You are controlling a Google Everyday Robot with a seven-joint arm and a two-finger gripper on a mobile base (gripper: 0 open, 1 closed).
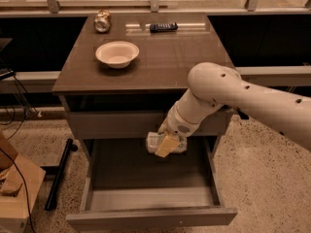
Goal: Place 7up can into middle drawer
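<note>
**A:** Since the gripper has its fingers pressed onto the 7up can, what do you make of the hold?

**B:** It pinches the can across the body, with the can lying on its side and one yellowish finger crossing its front. The can hangs above the tray of the open middle drawer, which lies straight below the gripper, and it is not touching the floor.

**A:** How will the can handle?

**B:** I judge it light and thin-walled. The skin is shiny and mottled, so probably slick, and a hard squeeze would crumple it. Mid-body, where it is held now, is the sensible place. Being round and sideways, it will likely roll once released, though the drawer's walls should stop it.

**A:** What is around, and what blocks the way?

**B:** Just above and behind the gripper is the upper drawer front, and the wrist sits close to it. Up and to the gripper's left, on the cabinet top, stands a white bowl. Beyond the bowl are a bronze can and a dark flat object, all well apart from the gripper. Nothing lies between the can and the tray below.
</note>
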